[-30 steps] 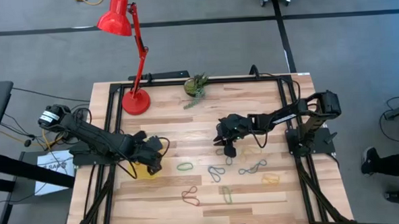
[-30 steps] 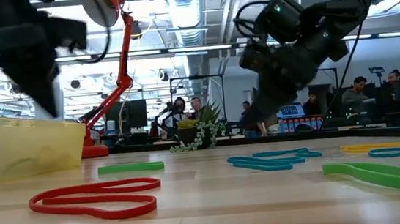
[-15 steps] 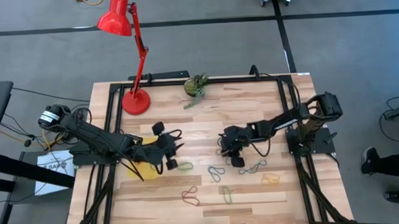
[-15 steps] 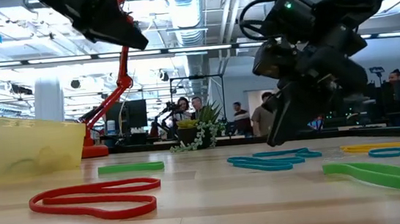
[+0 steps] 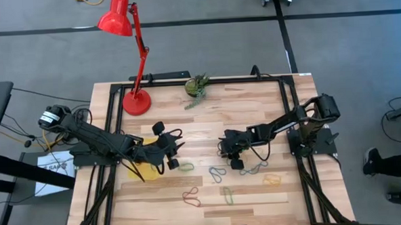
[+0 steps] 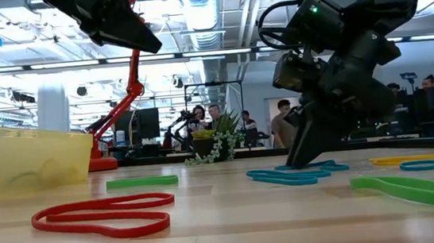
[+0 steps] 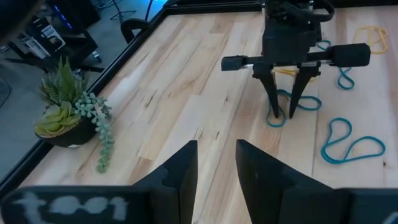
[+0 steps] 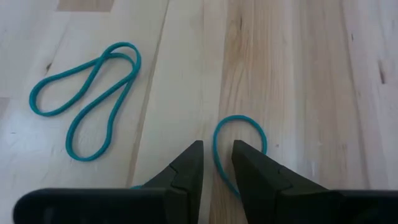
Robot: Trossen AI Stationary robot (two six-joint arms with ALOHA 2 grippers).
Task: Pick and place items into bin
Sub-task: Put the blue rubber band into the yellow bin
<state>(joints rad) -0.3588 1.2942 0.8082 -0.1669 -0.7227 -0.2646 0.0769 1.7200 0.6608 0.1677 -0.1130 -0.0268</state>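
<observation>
Right gripper [image 8: 216, 163] astride teal band [image 8: 239, 140], hidden in high view.

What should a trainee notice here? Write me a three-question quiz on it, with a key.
1. True or false: the right gripper is down at the table with its open fingers on either side of a teal band.
2. Which gripper is nearer the bin? A. the left gripper B. the right gripper C. both equally
3. What colour is the band lying nearest the low camera?

Key
1. True.
2. A. The high view shows the yellow bin beside the left gripper, which is raised, open and empty.
3. Red: the red band lies in front of the others.
</observation>
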